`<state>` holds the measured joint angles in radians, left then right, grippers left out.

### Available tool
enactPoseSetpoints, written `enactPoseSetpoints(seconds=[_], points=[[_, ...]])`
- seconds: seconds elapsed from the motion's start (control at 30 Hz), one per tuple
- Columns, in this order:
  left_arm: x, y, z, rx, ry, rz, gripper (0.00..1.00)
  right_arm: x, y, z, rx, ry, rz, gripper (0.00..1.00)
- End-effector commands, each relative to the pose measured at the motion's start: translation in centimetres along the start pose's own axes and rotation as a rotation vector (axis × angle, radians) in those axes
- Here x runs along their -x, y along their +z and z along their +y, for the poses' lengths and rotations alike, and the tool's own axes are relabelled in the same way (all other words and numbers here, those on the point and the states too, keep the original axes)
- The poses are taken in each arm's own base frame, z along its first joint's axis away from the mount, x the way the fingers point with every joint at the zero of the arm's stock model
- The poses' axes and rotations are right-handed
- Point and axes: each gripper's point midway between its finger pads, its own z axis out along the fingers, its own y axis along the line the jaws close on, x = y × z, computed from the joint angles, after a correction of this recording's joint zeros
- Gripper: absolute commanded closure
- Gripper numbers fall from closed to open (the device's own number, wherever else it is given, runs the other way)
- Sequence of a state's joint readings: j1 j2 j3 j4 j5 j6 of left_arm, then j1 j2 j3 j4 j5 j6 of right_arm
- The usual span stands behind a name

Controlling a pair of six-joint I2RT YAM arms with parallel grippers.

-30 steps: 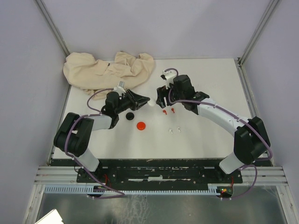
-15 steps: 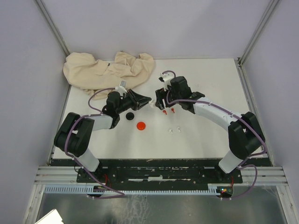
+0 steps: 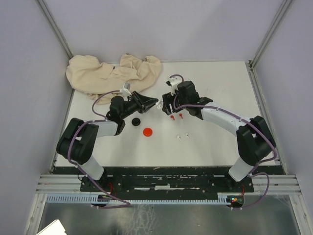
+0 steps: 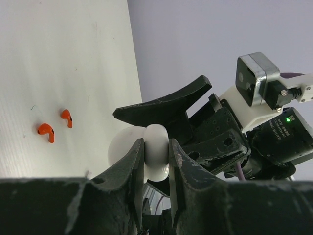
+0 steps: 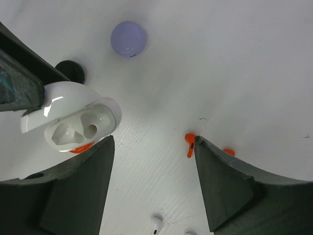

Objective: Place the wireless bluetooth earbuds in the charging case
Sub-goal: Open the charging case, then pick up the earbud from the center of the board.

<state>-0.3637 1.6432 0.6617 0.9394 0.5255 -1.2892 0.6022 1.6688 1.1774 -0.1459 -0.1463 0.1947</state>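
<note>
My left gripper [image 4: 156,145] is shut on the lid of an open white charging case [image 4: 157,152] and holds it above the table. In the right wrist view the case [image 5: 73,122] shows two empty sockets. My right gripper [image 5: 154,142] is open and empty, hovering just right of the case, above the table. Two red earbuds [image 5: 190,145] lie beneath it, one partly hidden behind the right finger [image 5: 230,186]. They also show in the left wrist view [image 4: 45,131]. Two white earbuds [image 3: 183,137] lie nearer the front. The grippers [image 3: 151,104] [image 3: 167,104] almost meet in the top view.
A red disc [image 3: 147,131] and a black disc [image 3: 136,121] lie below the left gripper. A purple disc [image 5: 128,38] lies farther back. A crumpled beige cloth [image 3: 112,72] fills the back left corner.
The right gripper has moved slightly down. The left gripper has shifted a little toward the back with the case.
</note>
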Motion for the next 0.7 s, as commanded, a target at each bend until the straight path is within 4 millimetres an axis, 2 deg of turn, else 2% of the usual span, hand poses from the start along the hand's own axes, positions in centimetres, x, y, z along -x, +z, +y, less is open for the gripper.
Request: enactPoseSetpoints(seconds=[0.0, 0.13, 0.37, 0.57, 0.67], points=[[2.5, -0.9, -1.1, -0.054, -0.026, -0.095, 0.97, 2.1, -2.2, -0.3, -0.048, -0.014, -0.085, 0.26], [3.9, -1.8, -1.3, -0.074, -0.039, -0.148, 0.97, -0.2, -3.4, -0.8, -0.086, -0.007, 0.009, 0.3], [3.8, -2.3, -1.5, -0.11, -0.063, -0.15, 0.97, -6.3, -4.0, -0.8, -0.144, -0.027, 0.208, 0.35], [3.5, -2.5, -1.6, -0.128, -0.076, -0.144, 0.97, -10.7, -3.8, 0.1, -0.158, -0.049, 0.327, 0.39], [3.4, -2.7, -1.6, -0.128, -0.074, -0.143, 0.97, -12.2, -3.6, 0.1, -0.172, -0.05, 0.355, 0.41]])
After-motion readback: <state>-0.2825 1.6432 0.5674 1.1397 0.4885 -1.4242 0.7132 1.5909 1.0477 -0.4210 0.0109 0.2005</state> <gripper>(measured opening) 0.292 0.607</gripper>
